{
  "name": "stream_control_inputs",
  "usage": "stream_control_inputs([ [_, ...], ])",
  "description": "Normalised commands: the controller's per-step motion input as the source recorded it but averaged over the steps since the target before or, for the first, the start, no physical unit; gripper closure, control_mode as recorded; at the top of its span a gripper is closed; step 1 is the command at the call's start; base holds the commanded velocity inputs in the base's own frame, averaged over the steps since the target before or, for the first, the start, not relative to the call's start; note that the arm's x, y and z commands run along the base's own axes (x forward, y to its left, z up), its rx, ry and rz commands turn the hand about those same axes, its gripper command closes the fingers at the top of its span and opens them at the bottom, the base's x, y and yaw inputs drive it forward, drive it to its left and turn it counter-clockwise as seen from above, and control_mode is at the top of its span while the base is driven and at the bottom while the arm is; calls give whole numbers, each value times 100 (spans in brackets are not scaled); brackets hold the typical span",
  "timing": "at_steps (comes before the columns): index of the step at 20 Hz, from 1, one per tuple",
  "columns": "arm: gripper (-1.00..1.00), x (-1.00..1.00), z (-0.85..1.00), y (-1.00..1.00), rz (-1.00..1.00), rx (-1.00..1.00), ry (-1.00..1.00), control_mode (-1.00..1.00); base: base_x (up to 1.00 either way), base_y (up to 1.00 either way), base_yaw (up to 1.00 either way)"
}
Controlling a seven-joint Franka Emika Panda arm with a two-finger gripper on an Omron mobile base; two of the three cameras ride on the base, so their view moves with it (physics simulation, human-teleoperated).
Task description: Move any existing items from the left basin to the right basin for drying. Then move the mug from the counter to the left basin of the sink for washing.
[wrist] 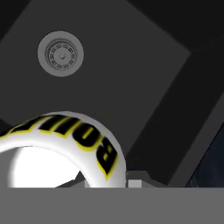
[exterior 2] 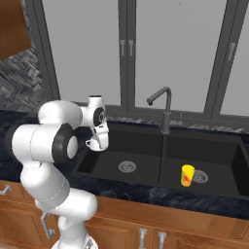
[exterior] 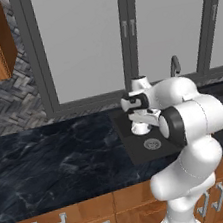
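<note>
Your gripper (exterior 2: 98, 137) is gripping the white mug (exterior 2: 94, 142) by its rim, hanging it above the left basin (exterior 2: 146, 155), while the yellow cup (exterior 2: 187, 175) is standing in the right basin (exterior 2: 219, 151).
</note>
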Motion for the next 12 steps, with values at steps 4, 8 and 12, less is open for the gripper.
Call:
stream_control_inputs([
  [4, 100, 0, -41, -39, -5, 0, 1, -100, 0, 0, 0],
  [8, 100, 6, -36, -34, -3, 0, 0, -100, 0, 0, 0],
  [12, 100, 13, -37, -21, -1, 0, 0, -100, 0, 0, 0],
])
